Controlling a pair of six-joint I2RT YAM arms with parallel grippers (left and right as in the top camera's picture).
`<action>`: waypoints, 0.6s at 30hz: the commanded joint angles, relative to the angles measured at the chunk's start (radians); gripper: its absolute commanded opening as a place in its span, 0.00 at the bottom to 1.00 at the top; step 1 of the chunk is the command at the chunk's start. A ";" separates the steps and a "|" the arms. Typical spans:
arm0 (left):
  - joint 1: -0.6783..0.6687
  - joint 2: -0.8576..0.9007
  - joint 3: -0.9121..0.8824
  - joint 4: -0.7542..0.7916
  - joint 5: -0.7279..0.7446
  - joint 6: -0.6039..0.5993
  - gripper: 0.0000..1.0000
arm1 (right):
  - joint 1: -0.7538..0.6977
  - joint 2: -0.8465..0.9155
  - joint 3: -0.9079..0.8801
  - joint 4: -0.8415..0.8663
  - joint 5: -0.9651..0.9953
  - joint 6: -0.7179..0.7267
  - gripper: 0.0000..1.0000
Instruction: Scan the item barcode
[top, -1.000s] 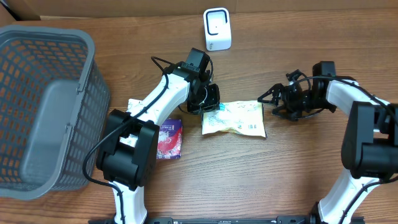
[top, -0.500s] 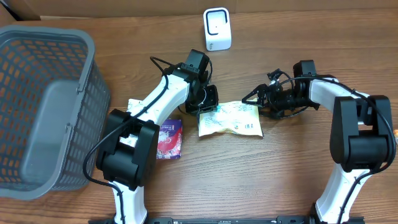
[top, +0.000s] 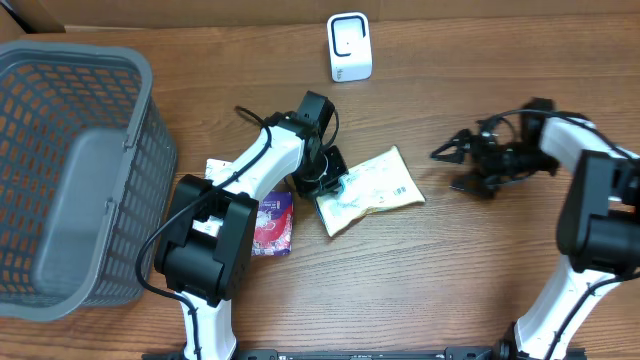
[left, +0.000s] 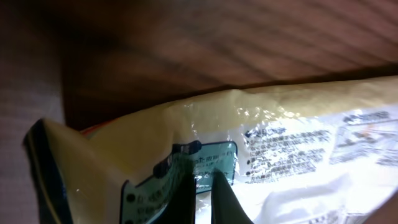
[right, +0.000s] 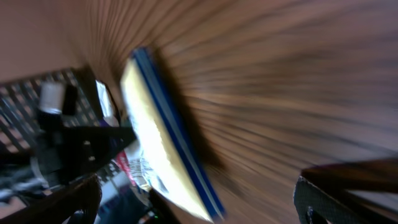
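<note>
Since a second ago: snack packet (top: 367, 190) turned from level to slanted, right end toward the far side, left end dragged nearer. Right gripper (top: 445, 170) pulled back to the right, now well clear of the packet after crowding its right end half a second ago.

Left gripper (top: 333, 185) at the packet's left end, jaws pressed together, pressing on the packet's top face. Confirmed in left wrist view: dark fingers (left: 219, 198) closed side by side over the teal-printed patch, wood grain behind.

Right gripper jaws spread wide, holding nothing. Right wrist view badly motion-blurred: fingers (right: 59, 202) at both bottom corners, packet seen edge-on further off between them, blue seam along its side.

Packet lying on table (top: 480, 290) around centre, small dark striped print facing up near its right end. Nearer than the white scanner (top: 349, 47) at the far edge, well apart from it.

Also on the table: grey basket (top: 70, 170) at far left, purple packet (top: 272, 222) just beside the left arm and near the snack packet's left end, contact between them not discernible. White item (top: 214, 167) partly hidden behind the left arm.
</note>
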 joint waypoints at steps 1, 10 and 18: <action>-0.023 -0.001 -0.039 0.001 0.026 -0.357 0.04 | -0.035 -0.053 0.001 -0.087 0.045 -0.032 1.00; -0.097 -0.002 -0.039 0.321 0.267 -0.563 0.04 | -0.030 -0.176 0.001 -0.320 0.014 -0.084 1.00; -0.122 -0.003 -0.024 0.492 0.270 -0.563 0.04 | -0.030 -0.188 -0.061 -0.301 0.010 0.072 1.00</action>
